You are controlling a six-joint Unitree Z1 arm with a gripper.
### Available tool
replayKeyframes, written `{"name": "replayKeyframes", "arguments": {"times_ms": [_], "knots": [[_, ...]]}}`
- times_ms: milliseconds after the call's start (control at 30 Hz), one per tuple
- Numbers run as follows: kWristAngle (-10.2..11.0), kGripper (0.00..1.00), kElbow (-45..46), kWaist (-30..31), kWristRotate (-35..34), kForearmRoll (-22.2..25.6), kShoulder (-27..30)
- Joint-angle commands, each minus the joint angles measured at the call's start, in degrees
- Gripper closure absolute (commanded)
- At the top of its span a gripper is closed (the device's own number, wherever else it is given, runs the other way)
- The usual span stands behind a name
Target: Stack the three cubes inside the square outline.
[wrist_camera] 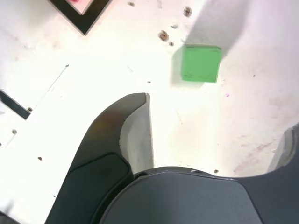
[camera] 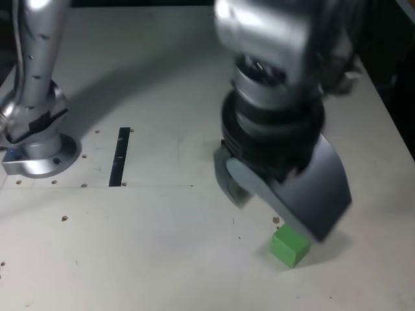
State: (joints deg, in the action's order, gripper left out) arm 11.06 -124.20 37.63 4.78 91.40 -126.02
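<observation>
A green cube (camera: 289,247) (wrist_camera: 201,63) rests on the white table, alone and upright. My gripper (camera: 279,206) (wrist_camera: 217,116) hangs well above and behind it, open, with nothing between the jaws. In the wrist view the cube lies a little beyond the fingertips (wrist_camera: 140,105), apart from both. One corner of the square outline (wrist_camera: 86,21) shows in the wrist view, with a pink-red patch (wrist_camera: 74,2) inside it, cut off by the picture's edge. In the exterior view my arm hides the outline.
A narrow black strip (camera: 120,157) (wrist_camera: 14,105) lies flat on the table toward the exterior view's left. The arm's silver base (camera: 39,152) stands at the far left. Small screw holes (wrist_camera: 163,35) dot the white tabletop (camera: 162,246).
</observation>
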Motion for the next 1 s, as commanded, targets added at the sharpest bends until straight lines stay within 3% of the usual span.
{"name": "replayKeyframes", "arguments": {"times_ms": [0,333,667,800,967], "knots": [[-0.5,0.04,-2.7,-0.1,1.7,0.8,-2.6],[-1.9,0.08,-2.4,-2.8,5.7,0.3,-10.0],[-2.8,0.12,-1.6,-4.3,7.6,-1.7,-13.7],[-4.0,0.22,-1.9,-4.7,8.1,-2.2,-14.6],[-4.3,0.44,-2.5,-4.8,8.5,-2.5,-14.6]]}}
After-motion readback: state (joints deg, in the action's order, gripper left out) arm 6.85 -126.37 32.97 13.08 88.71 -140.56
